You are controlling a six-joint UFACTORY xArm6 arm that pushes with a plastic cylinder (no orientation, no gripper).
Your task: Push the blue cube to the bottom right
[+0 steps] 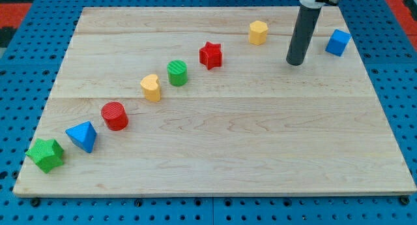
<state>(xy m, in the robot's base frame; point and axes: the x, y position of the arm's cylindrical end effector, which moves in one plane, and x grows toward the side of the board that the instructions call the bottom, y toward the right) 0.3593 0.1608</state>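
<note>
Blue pegboard [19,16] under wooden board [260,147]

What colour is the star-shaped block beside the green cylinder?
Red: the star shows clearly in the camera view.

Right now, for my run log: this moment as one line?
task: blue cube to bottom right | my tip: left of cube, apart | cube: top right, unmoved

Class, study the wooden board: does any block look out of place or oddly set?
Only the blue cube stands apart, near the board's right edge, off the diagonal line the other blocks form. My tip sits to its left, not touching.
</note>
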